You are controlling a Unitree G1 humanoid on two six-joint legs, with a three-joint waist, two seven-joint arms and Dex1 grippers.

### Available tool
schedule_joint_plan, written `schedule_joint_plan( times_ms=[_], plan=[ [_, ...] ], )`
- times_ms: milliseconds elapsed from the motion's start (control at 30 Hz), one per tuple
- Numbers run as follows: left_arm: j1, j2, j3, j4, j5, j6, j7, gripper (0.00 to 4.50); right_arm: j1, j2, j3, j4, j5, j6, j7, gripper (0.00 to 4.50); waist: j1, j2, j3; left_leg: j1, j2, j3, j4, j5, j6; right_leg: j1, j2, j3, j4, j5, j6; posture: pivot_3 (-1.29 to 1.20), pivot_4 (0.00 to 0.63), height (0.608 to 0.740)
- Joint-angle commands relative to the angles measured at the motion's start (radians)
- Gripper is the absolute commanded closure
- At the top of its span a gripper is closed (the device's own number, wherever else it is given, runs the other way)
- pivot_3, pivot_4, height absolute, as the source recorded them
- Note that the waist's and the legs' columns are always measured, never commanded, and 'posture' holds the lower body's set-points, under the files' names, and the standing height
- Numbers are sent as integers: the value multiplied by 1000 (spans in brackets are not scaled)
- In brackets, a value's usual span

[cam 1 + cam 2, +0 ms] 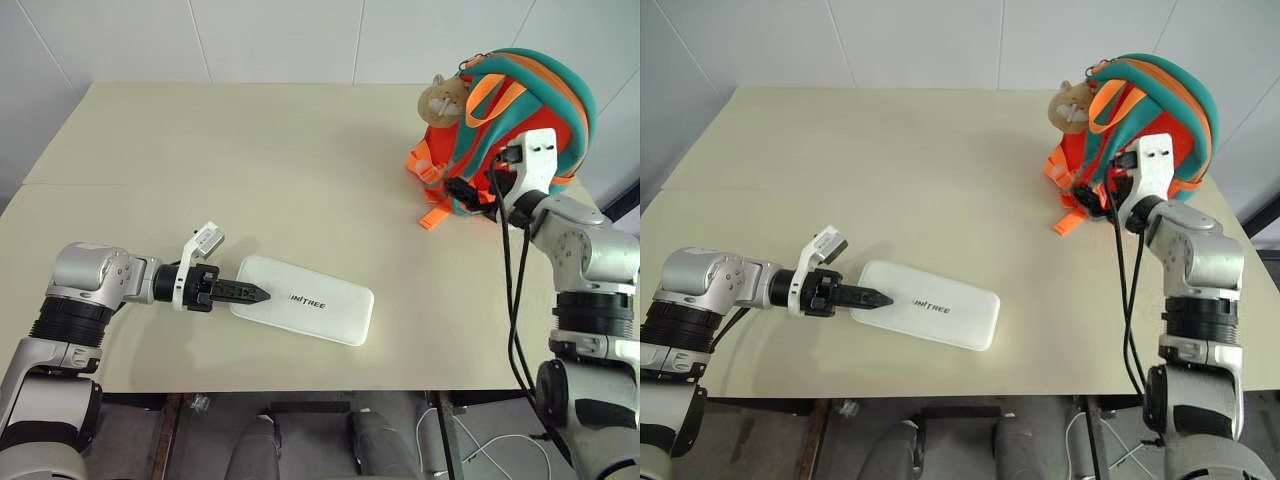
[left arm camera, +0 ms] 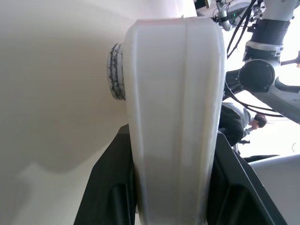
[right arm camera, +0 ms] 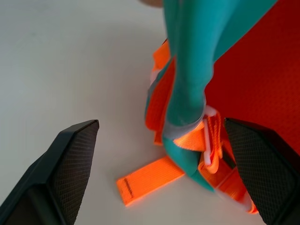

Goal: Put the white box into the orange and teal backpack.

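1. Head views: table (image 1: 300, 150), pale beige, and two things. The white box (image 1: 305, 300) is held level above the table near the front edge, a little left of the middle, with dark lettering on its lid. The left gripper (image 1: 252, 293) reaches in from the left, and its black fingers clamp the box's left end. The orange and teal backpack (image 1: 535, 95) stands at the table's far right corner, well apart from the box, with a tan plush charm (image 1: 443, 98) hanging on its left side and an orange strap (image 1: 434, 217) trailing onto the tabletop. The right gripper (image 1: 468, 190) is raised at the backpack's lower front, among the straps.

2. Left wrist view: the box (image 2: 173, 117) is held level between the two black fingers (image 2: 105, 187), which press against both of its faces.

3. Right wrist view: the right gripper's fingers (image 3: 70, 164) are spread wide, one on each side of a teal strap (image 3: 190, 93) and its orange webbing. They hold nothing. The backpack's orange fabric (image 3: 262, 75) is just behind.
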Motion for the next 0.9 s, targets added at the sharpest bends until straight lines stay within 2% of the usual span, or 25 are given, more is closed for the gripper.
schedule_joint_plan(
  times_ms=[33,200,267,333,533,667,700,900],
  plan=[
    [0,5,120,-20,22,32,137,3172,-97,16,-72,151,20,-133,-45,0,-1,0,0,0,0,0,0,0,0,0,0,0,0,0,0,0,150,740],
    [0,-64,297,-63,-50,100,214,3174,-206,51,-94,310,46,-232,-21,0,-15,1,0,0,0,0,-1,0,0,0,0,0,0,0,1,0,150,740],
    [-2,-93,370,-71,-76,121,252,3175,-224,61,-75,323,47,-246,6,402,-17,1,0,-1,0,0,-2,0,0,-1,0,0,-1,0,1,0,150,740],
    [-4,-115,429,-78,-93,137,284,3175,-234,65,-63,330,48,-249,22,940,-19,1,0,-2,0,0,-3,0,0,-2,0,0,-1,0,1,0,150,740],
    [-8,-141,522,-88,-119,162,351,3175,-246,66,-42,314,52,-248,49,3059,-20,1,0,-4,0,0,-9,2,-3,-7,0,0,0,-1,1,0,150,740],
    [-40,-138,584,-46,-106,116,403,3175,-232,66,-14,192,88,-187,115,4364,-22,1,1,-4,0,1,-9,2,-4,-8,0,1,0,-1,1,0,150,740],
    [-56,-139,609,-25,-106,102,418,3175,-226,65,-10,156,100,-168,129,4500,-22,1,1,-4,0,1,-9,2,-4,-8,0,1,1,-1,1,0,150,740],
    [-113,-112,651,50,-94,47,461,3175,-184,40,-1,-88,204,0,202,4500,-19,1,1,-4,0,1,-10,2,-5,-8,0,1,0,-1,1,0,150,740]
  ],
)
